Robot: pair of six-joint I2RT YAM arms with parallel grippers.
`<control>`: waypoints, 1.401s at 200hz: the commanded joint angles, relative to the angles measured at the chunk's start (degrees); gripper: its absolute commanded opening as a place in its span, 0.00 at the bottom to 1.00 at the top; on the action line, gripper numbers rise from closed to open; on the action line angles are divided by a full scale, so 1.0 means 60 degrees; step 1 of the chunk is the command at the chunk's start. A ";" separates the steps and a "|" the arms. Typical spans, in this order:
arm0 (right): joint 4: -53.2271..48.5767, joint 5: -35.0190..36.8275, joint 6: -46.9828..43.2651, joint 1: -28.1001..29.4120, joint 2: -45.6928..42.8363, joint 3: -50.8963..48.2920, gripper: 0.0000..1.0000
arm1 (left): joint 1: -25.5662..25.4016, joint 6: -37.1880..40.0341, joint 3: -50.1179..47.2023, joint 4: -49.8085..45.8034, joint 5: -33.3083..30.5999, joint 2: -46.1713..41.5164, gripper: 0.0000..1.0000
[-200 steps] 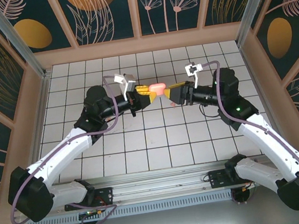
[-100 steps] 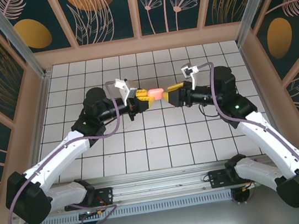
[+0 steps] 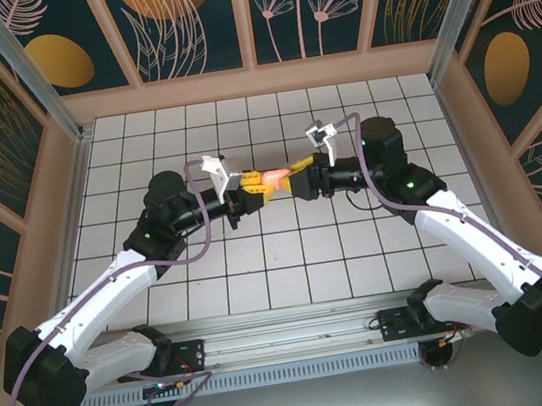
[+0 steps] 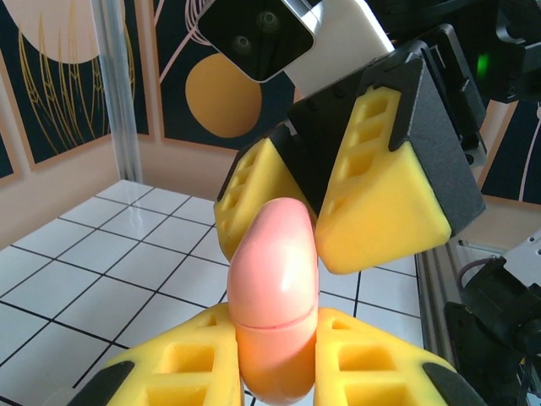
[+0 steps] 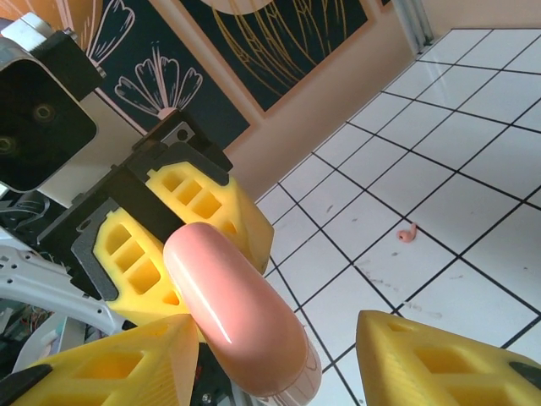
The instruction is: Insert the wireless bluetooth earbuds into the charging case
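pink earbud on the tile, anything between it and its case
Yes. The pink earbud lies on a tile, while the pink case is up in the air, shut, clamped in the left pincer with the right pincer open around its other end. The closed lid bars the way.

A white tiled bench (image 3: 123, 153) is ringed by dark floral wall panels (image 3: 304, 6); a metal rail (image 3: 304, 368) lies at six o'clock.

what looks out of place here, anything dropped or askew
One small pink earbud lies loose on the white tiled floor, apart from the closed pink case that the left gripper holds in the air. Nothing looks damaged.
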 commanded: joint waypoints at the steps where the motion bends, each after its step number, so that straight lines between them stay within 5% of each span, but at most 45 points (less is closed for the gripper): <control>1: 0.0284 0.0184 -0.0254 0.0004 0.0115 0.0435 0.52 | -0.0060 -0.0059 -0.0164 0.0558 0.0553 -0.0344 0.18; 78: 0.0130 0.0709 -0.0050 0.0004 0.0287 0.0620 0.52 | -0.0057 0.0065 -0.0506 0.0675 0.0560 -0.0597 0.16; 236: -0.0747 0.0896 0.0360 -0.0017 -0.0090 0.1202 0.52 | -0.0054 -0.0248 -0.0913 0.0200 -0.1132 -0.0830 0.13; 280: -0.1982 0.2459 0.0611 -0.0846 -0.0145 0.1294 0.50 | -0.0058 -0.0151 -0.1022 0.0031 -0.1346 -0.0915 0.13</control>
